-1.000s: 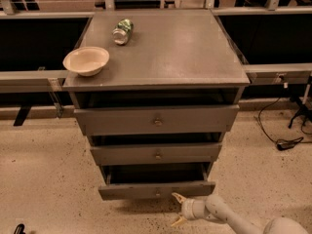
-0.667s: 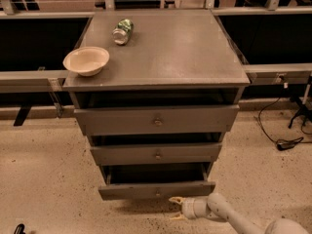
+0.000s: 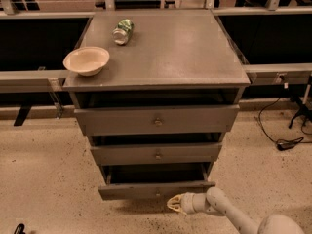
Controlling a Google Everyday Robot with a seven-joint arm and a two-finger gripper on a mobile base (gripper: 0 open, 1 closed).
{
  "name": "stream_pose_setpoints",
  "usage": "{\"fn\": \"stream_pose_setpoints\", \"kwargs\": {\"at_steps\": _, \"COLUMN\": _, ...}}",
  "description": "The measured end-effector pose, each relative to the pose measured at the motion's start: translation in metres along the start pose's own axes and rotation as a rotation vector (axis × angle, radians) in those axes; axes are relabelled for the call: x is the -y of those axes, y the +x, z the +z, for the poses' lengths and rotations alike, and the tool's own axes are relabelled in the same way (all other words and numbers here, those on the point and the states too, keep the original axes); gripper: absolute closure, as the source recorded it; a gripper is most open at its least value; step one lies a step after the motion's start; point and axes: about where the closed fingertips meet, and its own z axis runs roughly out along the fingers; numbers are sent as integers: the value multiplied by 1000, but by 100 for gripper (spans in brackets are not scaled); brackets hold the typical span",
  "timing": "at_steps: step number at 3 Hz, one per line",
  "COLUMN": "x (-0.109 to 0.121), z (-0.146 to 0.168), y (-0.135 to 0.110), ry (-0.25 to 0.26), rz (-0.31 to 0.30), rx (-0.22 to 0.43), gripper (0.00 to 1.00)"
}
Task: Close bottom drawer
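The hand [image 3: 175, 204] hangs low near the floor [image 3: 44, 179]; it is nearly closed. Just above it, slightly left, the bottom drawer [image 3: 146, 190] stands pulled out, its front panel close to the hand, contact unclear.

No text, number or sign can be read. The green label on the can [image 3: 122, 31] at 11 o'clock on the cabinet top [image 3: 180, 48] is illegible. The gripper [image 3: 175, 204] sits at 6 o'clock, just below the bottom drawer [image 3: 146, 190] front.
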Motion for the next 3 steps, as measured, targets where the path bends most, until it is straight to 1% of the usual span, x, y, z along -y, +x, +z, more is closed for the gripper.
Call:
{"fn": "stream_pose_setpoints", "kwargs": {"at_steps": 1, "x": 13, "z": 8, "y": 4, "ry": 6, "rz": 1, "rx": -1, "gripper": 100}}
{"fn": "stream_pose_setpoints", "kwargs": {"at_steps": 2, "x": 25, "z": 11, "y": 10, "ry": 36, "rz": 3, "rx": -9, "gripper": 100}}
{"fn": "stream_pose_setpoints", "kwargs": {"at_steps": 3, "x": 25, "z": 11, "y": 11, "ry": 37, "rz": 3, "rx": -10, "gripper": 82}}
